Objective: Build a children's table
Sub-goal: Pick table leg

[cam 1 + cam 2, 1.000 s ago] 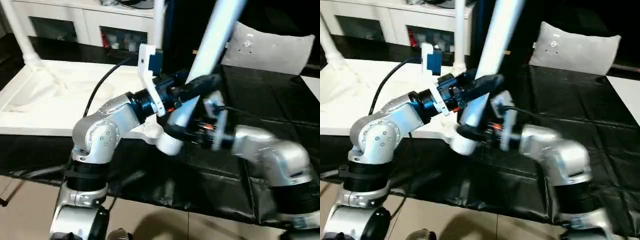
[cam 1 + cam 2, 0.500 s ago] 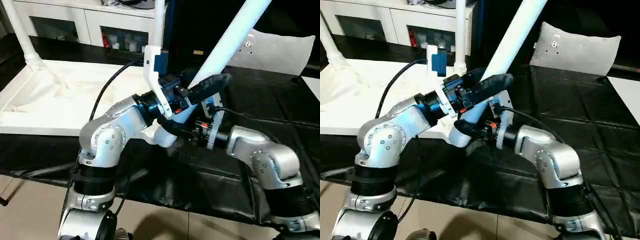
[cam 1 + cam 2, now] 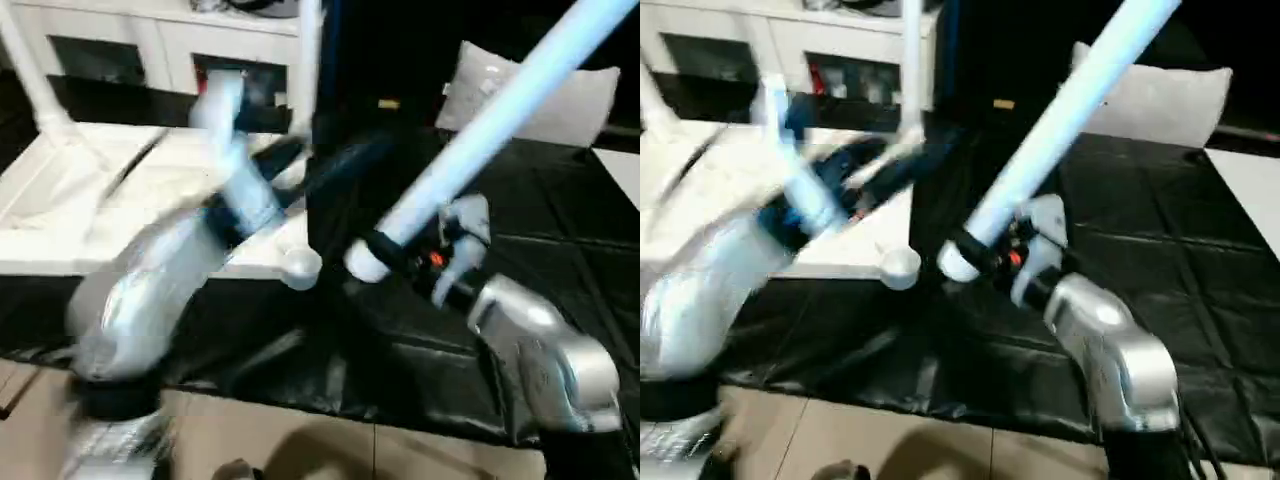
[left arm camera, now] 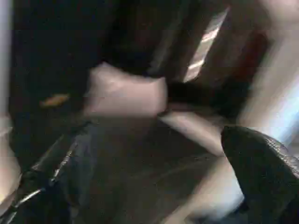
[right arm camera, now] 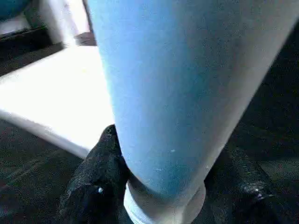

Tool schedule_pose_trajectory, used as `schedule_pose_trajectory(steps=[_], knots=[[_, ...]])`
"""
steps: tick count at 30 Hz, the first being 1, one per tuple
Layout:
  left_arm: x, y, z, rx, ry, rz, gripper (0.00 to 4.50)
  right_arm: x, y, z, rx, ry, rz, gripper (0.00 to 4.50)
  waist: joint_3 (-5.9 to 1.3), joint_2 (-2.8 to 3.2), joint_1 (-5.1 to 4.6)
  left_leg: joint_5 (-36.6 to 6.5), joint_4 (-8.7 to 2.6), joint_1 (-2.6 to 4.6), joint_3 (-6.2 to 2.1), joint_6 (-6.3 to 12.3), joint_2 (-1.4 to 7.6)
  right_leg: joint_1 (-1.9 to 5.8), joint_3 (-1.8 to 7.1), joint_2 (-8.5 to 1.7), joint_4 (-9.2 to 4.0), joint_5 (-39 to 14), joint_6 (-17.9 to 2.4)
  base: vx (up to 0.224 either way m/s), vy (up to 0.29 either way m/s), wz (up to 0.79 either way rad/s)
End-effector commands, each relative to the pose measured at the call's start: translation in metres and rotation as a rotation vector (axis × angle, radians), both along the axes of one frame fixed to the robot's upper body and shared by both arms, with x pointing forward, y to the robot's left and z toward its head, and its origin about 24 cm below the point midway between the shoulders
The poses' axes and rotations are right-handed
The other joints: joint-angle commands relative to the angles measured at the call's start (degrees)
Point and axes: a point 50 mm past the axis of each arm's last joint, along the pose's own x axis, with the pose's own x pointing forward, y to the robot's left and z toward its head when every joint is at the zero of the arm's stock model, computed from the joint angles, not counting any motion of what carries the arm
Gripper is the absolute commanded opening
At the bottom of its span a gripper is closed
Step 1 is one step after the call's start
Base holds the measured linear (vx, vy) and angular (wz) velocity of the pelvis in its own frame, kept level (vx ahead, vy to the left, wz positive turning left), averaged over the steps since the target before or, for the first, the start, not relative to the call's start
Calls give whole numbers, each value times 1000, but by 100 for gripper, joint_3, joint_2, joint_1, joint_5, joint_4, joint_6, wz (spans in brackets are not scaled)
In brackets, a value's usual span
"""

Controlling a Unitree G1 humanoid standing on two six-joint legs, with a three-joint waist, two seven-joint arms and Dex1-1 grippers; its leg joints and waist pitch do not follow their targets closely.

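R gripper point(image 3: 392, 258) pinching leg point(image 3: 480, 135) | L gripper point(image 3: 300, 160) spread, empty (blurred) | top point(image 3: 70, 200): 2 legs up, this corner socket point(image 3: 298, 264) unfilled

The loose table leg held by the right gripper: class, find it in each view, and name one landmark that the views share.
Left eye view: the leg slants from centre up to the top right corner.
Right eye view: the same slant, centre to top.
Left wrist view: too blurred to tell.
Right wrist view: the leg rises large between the right gripper fingers.
Shared landmark: the white tabletop.

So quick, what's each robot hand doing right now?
Left gripper: open, holding nothing.
Right gripper: closed on the table leg.
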Motion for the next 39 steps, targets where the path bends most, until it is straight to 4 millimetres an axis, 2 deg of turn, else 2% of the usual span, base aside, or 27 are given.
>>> schedule_pose_trajectory(steps=[1, 6, 8, 12, 13, 14, 15, 16, 18, 19, 20, 21, 22, 24, 25, 26, 27, 29, 31, 32, 33, 34, 35, 36, 37, 38, 39], knots=[[1, 17, -9, 61, 16, 190, 450, -2, -4, 2, -61, -21, -86, 190, -415, 55, -41, -1525, -401, 212, -29, -629, 46, 59, 78, -251, -522, -837, -409, 0, 0, 0], [-8, 35, -28, 197, 31, 342, 450, -6, -7, 2, -180, -90, -153, 190, -372, 64, -37, -1916, -421, 245, -43, -651, 55, -20, 96, -250, -582, -1295, -364, 0, 0, 0], [-15, 36, -35, 207, 38, 363, 450, -9, -6, 7, -99, -141, -167, 190, -363, 72, -49, -2104, -432, 235, -48, -627, 71, -41, 110, -282, -600, -1478, -351, 0, 0, 0], [-33, 26, -54, 206, 56, 378, 450, -18, -11, -1, 62, -79, -232, 190, -386, -29, -4, -1814, -359, 105, 33, -87, 41, 30, 239, -442, -684, -1549, -402, 0, 0, 0], [-34, 26, -55, 204, 57, 381, 450, -18, -11, -3, 62, -70, -230, 190, -408, -20, 28, -1673, -317, 87, 40, 42, 26, 66, 275, -493, -690, -1500, -407, 0, 0, 0], [-37, 24, -62, 202, 63, 393, 450, -20, -9, -10, 57, -39, -222, 190, -412, -33, 63, -1486, -266, 49, 43, 261, 19, 79, 325, -566, -731, -1468, -402, 0, 0, 0], [-39, 24, -66, 226, 70, 399, 450, -21, -8, -13, 47, -25, -217, 190, -412, -9, 95, -1344, -163, -13, -11, 562, 23, 118, 426, -768, -832, -1610, -390, -9, 51, 3], [-40, 24, -69, 244, 74, 403, 450, -22, -7, -14, 40, -22, -215, 190, -407, 9, 102, -1278, -146, -33, -43, 641, 37, 128, 442, -817, -847, -1643, -416, -9, 51, 3], [-41, 23, -70, 267, 78, 396, 450, -23, -6, -16, 36, -16, -214, 190, -435, 24, 74, -1202, -224, 11, -38, 858, 47, 94, 336, -679, -801, -1447, -500, -7, 102, 4], [-42, 20, -70, 272, 70, 375, 450, -24, -8, -20, 5, -16, -241, 190, -442, -43, 41, -1276, -252, 54, 13, 913, 29, 62, 284, -596, -787, -1425, -504, -7, 116, 5], [-43, 19, -69, 275, 62, 371, 450, -25, -8, -23, 9, -3, -254, 190, -442, -20, 7, -1389, -310, 147, 27, 1032, 28, 24, 210, -546, -771, -1428, -550, -11, 135, 7], [-43, 20, -69, 279, 58, 375, 450, -26, -8, -25, 22, 9, -259, 190, -410, 6, -56, -1574, -370, 167, 51, 1106, -2, -9, 163, -513, -791, -1485, -490, -31, 141, 3], [-43, 21, -69, 288, 58, 383, 450, -27, -7, -27, 36, 24, -258, 190, -391, 95, -81, -1916, -420, 253, 50, 1031, -11, -65, 111, -507, -813, -1712, -393, -31, 141, 3], [-43, 22, -70, 294, 59, 390, 450, -27, -6, -29, 38, 40, -252, 190, -409, 55, -150, -2118, -492, 281, 61, 979, -38, -50, 17, -422, -781, -1652, -241, -32, 146, -2], [-42, 21, -69, 289, 60, 386, 450, -29, -4, -28, 43, 44, -236, 190, -377, 92, -225, -2521, -590, 343, 78, 849, -77, -130, -106, -352, -758, -1599, -8, -29, 142, -2], [-41, 18, -68, 276, 58, 374, 450, -31, -3, -27, 50, 48, -233, 190, -366, 68, -275, -2678, -617, 342, 79, 807, -92, -140, -147, -333, -742, -1595, 61, -43, 133, -1], [-39, 15, -66, 267, 49, 357, 450, -35, -3, -26, 50, 54, -237, 190, -326, 101, -369, -3272, -717, 281, 107, 549, -131, -152, -239, -329, -734, -1835, 237, -51, 135, -1], [-39, 15, -66, 272, 47, 353, 450, -37, -4, -27, 42, 54, -240, 190, -314, 72, -442, -3691, -759, 227, 138, 329, -145, -129, -281, -366, -756, -2098, 296, -57, 125, -3], [-39, 16, -67, 282, 49, 354, 450, -40, -6, -29, 11, 39, -243, 190, -311, 117, -550, -4406, -924, 80, 229, -84, -159, 35, -430, -341, -639, -2338, 211, -78, 90, -9], [-40, 16, -67, 284, 50, 354, 450, -41, -6, -29, 1, 33, -244, 190, -305, 143, -557, -4565, -1009, 64, 305, -190, -168, 47, -503, -283, -534, -2263, 155, -92, 63, -1], [-40, 16, -68, 283, 53, 355, 450, -42, -6, -30, -3, 30, -245, 190, -298, 155, -522, -4823, -1359, -156, 534, -342, -161, 343, -708, -122, 174, -1380, -25, -124, 28, 5], [-40, 15, -68, 282, 54, 353, 450, -42, -7, -31, -7, 35, -247, 190, -298, 155, -522, -4823, -1359, -156, 534, -342, -161, 343, -708, -122, 174, -1380, -25, -124, 28, 5], [-39, 15, -68, 280, 55, 351, 450, -42, -7, -31, -4, 43, -247, 190, -305, 56, -309, -4171, -1338, -222, 740, -379, -139, 388, -472, -330, 132, -1810, -17, -133, -43, 13], [-39, 15, -68, 280, 55, 351, 450, -42, -7, -31, -4, 43, -247, 190, -253, -150, -308, -1870, 929, 602, 11, -26, -403, -732, 482, -1738, -1617, -4320, 35, 46, -67, 16], [-39, 14, -68, 277, 56, 345, 450, -42, -6, -30, 6, 53, -247, 190, -269, -71, -463, -1336, 1142, 194, -507, 232, -301, -457, 809, -2011, -1579, -4540, -128, 46, -67, 16], [-38, 14, -68, 275, 57, 340, 450, -42, -5, -29, 16, 63, -243, 190, -215, -48, -493, -991, 1185, -320, -921, 101, -349, 271, 439, -1958, -1258, -4544, -525, 134, 75, -18], [-38, 14, -70, 278, 60, 339, 450, -42, -4, -30, 15, 64, -241, 190, -131, -143, -501, -1456, 940, 9, -940, 26, -288, 98, 207, -1683, -1219, -4080, -832, -46, 188, -15]])
